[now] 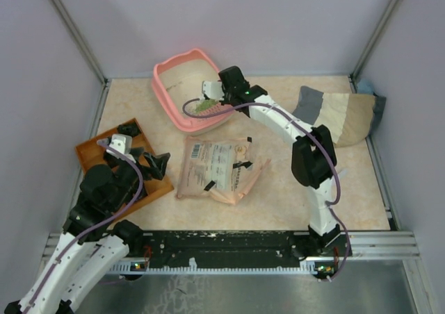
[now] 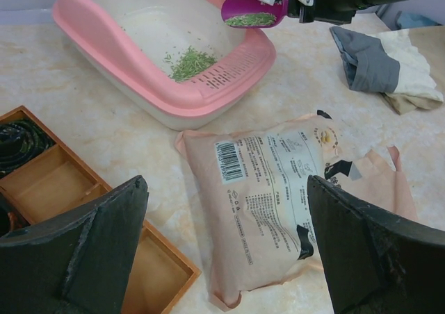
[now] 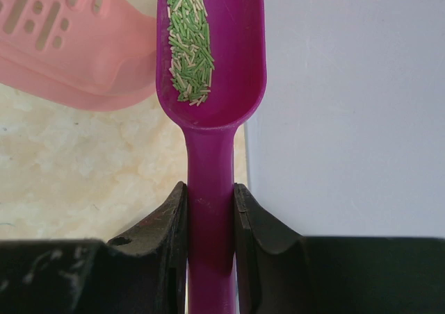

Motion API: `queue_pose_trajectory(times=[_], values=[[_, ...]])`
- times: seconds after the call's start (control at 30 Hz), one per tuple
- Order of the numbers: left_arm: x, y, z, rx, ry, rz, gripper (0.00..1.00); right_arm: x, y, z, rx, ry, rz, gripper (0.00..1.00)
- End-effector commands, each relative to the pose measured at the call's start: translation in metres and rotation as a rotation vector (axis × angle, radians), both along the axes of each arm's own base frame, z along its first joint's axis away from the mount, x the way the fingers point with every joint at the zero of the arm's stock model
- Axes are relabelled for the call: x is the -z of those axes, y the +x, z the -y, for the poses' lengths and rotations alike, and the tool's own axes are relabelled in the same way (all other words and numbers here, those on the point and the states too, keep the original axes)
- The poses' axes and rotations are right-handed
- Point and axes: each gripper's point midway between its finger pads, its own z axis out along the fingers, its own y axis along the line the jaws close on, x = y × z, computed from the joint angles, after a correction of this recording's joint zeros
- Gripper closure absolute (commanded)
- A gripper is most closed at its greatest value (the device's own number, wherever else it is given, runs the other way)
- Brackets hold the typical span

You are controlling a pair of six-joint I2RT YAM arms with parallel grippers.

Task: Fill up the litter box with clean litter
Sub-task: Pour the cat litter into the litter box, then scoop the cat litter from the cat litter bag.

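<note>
The pink litter box (image 1: 165, 95) stands at the back of the table, with a small pile of green clean litter (image 2: 189, 62) on its floor. My right gripper (image 3: 210, 189) is shut on the handle of a magenta scoop (image 3: 208, 154). The scoop's bowl holds more clean litter (image 3: 188, 43). In the left wrist view the scoop (image 2: 240, 3) hangs level above the box's right corner rim (image 2: 229, 78). My left gripper (image 2: 224, 182) stands open and empty near the orange tray, high over the table.
A beige printed paper bag (image 1: 215, 168) lies flat mid-table, in front of the left gripper. An orange compartmented tray (image 1: 90, 154) sits at the left. A folded grey and cream cloth (image 1: 341, 112) lies at the back right. Walls close in the sides and back.
</note>
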Motion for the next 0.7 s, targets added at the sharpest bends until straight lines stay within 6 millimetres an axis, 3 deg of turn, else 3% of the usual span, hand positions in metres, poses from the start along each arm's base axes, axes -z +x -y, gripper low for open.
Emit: queue_pose_trajectory(times=[0.0,0.67], values=[[-0.006,0.002,-0.005,-0.032,-0.014,0.029,0.00,-0.041,0.008,-0.008,-0.014,-0.066,0.134,1.00],[-0.008,0.001,-0.009,-0.051,-0.025,0.032,0.00,-0.033,0.005,-0.022,-0.116,-0.240,0.206,1.00]])
